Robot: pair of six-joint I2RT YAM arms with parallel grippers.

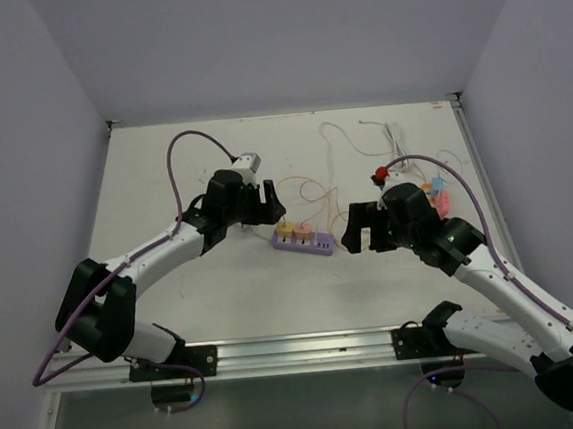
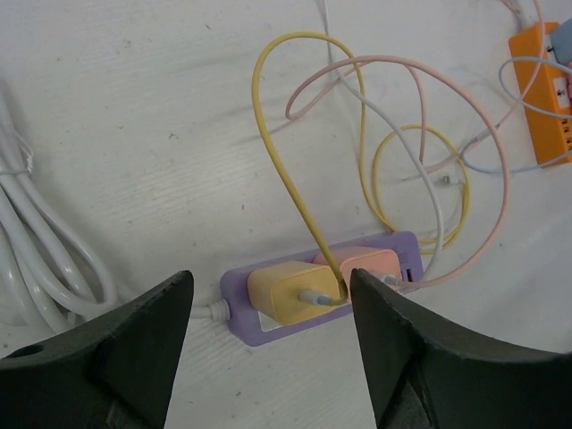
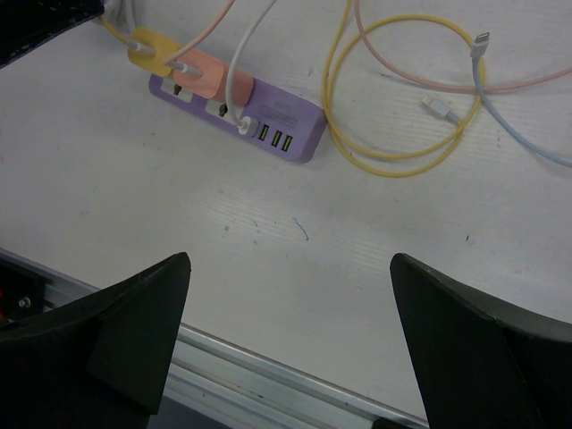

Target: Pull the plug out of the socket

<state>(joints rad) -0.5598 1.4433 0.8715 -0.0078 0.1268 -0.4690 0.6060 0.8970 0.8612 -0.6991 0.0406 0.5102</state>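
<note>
Along the near edge of the table [image 1: 224,300] runs a metal rail [image 1: 298,349] with both arm bases bolted to it. From there the two arms reach inward toward the middle of the tabletop.

Just past them, the right gripper [image 1: 366,236] hangs with its fingers spread wide and nothing between them. It sits near the right end of the purple power strip [image 3: 286,116] and is apart from it. That end of the strip carries three green ports [image 3: 275,138].

The left gripper [image 1: 266,208] is at the strip's other end, also wide open and empty. From its wrist camera, the yellow plug [image 2: 286,295] shows in the gap between the two dark fingers [image 2: 134,349], and neither finger touches it. The yellow plug is seated in the strip's left socket. A pink plug [image 2: 375,264] is seated right beside it, and a white cable [image 3: 234,80] goes into the strip next to that.

Beyond the strip, a yellow cable [image 2: 268,134] and a pink cable [image 2: 465,116] loop loosely over the white surface. A coil of thick white cord [image 2: 36,241] lies off to the left. Farther back on the right rests an orange power strip [image 2: 541,89] with a pale blue cable [image 2: 527,76] crossing it.
</note>
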